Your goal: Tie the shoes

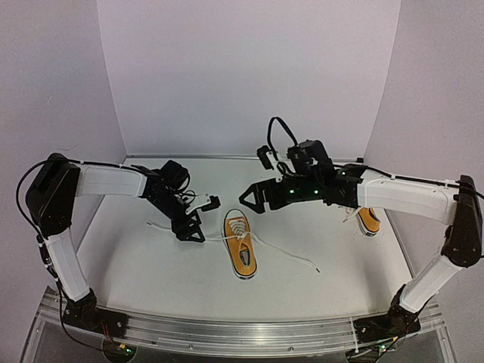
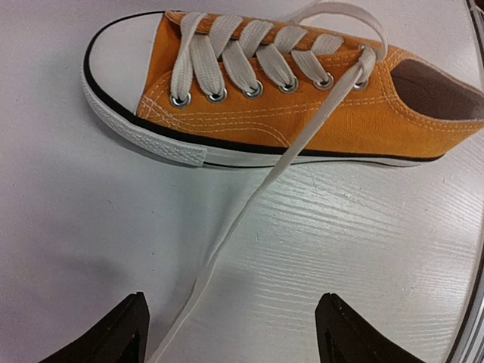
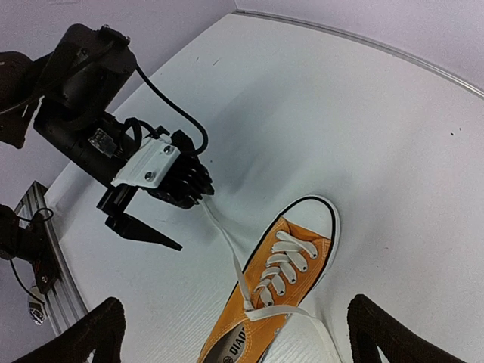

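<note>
One orange shoe point(image 1: 240, 246) with a white toe cap lies mid-table, its laces untied. A white lace point(image 2: 227, 249) runs from the top eyelet across the table and passes between my left gripper's point(image 2: 234, 318) open fingers, closer to the left one; nothing is pinched. In the top view the left gripper point(image 1: 193, 227) sits low, just left of the shoe. My right gripper point(image 3: 234, 318) hovers open above that shoe point(image 3: 280, 302), holding nothing. The other lace end point(image 1: 302, 261) trails right. A second shoe point(image 1: 368, 220) lies at the right, mostly hidden behind the right arm.
White walls enclose the table at the back and both sides. An aluminium rail point(image 1: 227, 333) with both arm bases runs along the near edge. The left arm's wrist point(image 3: 147, 162) with its cable lies low over the table, left of the shoe.
</note>
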Action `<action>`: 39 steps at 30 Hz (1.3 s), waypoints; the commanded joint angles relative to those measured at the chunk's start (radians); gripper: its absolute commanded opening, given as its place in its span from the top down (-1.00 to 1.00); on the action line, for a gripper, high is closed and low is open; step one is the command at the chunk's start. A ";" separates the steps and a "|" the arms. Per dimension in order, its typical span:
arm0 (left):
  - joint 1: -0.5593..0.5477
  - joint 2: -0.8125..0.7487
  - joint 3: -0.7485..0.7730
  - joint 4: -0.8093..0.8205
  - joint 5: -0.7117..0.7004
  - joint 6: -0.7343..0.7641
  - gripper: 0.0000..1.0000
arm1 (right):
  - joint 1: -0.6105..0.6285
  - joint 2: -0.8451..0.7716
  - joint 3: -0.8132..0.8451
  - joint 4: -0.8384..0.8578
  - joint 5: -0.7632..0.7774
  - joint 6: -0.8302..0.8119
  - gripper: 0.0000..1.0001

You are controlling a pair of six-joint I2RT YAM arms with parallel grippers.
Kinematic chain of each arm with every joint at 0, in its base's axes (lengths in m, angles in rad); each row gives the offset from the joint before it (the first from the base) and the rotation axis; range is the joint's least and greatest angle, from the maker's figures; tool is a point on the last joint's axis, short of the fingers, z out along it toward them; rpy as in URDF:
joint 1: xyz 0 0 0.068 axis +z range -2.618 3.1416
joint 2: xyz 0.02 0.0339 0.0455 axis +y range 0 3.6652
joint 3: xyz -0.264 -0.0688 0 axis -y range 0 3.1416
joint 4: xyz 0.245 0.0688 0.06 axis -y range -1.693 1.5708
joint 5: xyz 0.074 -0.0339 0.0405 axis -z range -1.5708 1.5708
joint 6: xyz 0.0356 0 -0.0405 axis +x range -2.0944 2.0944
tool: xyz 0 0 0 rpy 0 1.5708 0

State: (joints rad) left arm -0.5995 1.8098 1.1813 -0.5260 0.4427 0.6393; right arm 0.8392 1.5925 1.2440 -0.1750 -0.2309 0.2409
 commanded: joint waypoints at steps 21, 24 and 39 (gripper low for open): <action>-0.056 0.142 0.048 0.076 -0.125 0.210 0.49 | -0.108 -0.135 -0.120 0.071 -0.082 0.045 -0.96; -0.078 0.123 0.034 0.082 -0.125 0.201 0.70 | -0.113 -0.132 -0.123 0.074 -0.082 0.046 -0.96; -0.122 0.074 -0.027 0.146 -0.145 0.142 1.00 | -0.124 -0.109 -0.141 0.099 -0.118 0.059 -0.97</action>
State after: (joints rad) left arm -0.7162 1.9434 1.1882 -0.4321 0.2843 0.8210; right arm 0.7204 1.4879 1.1114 -0.1172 -0.3264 0.2918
